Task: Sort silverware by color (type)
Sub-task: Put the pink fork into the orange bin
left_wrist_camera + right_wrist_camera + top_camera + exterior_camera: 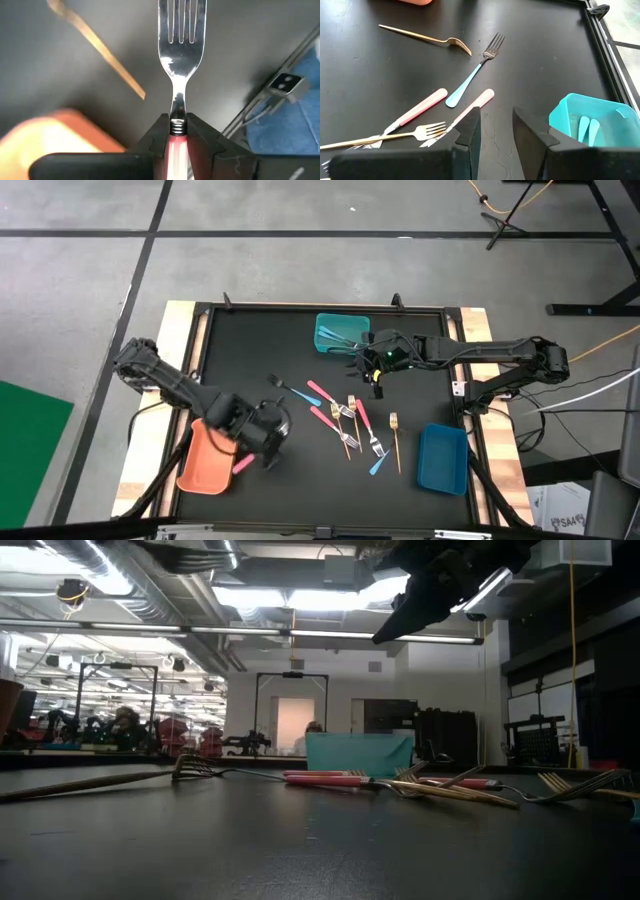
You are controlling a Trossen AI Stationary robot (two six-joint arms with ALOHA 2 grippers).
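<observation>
My left gripper [268, 430] hovers beside the orange bin [205, 462] and is shut on a pink-handled fork [181, 30]. My right gripper [496, 117] is open and empty, up above the table next to the teal bin [594, 117], which holds light-blue handles [584, 127]. Loose silverware lies flat on the black mat: a blue-handled fork [470, 82], a gold fork [427, 38], two pink-handled pieces [417, 112] [472, 106] and a second gold fork [395, 136]. More pieces [360, 430] lie mid-table. My left gripper pinches the pink fork between its two fingers [159, 134] at the top of the pink handle [178, 142], just behind the metal collar. The fork lies along the fingers, and its metal head [181, 30] points straight out past them. The handle's free end [243, 463] sticks out behind.
A dark blue bin [443, 458] stands at the mat's near right. The orange bin sits at the near left edge, the teal one at the far middle. A raised black frame [205, 340] borders the mat. Open mat [250, 345] lies at the far left.
</observation>
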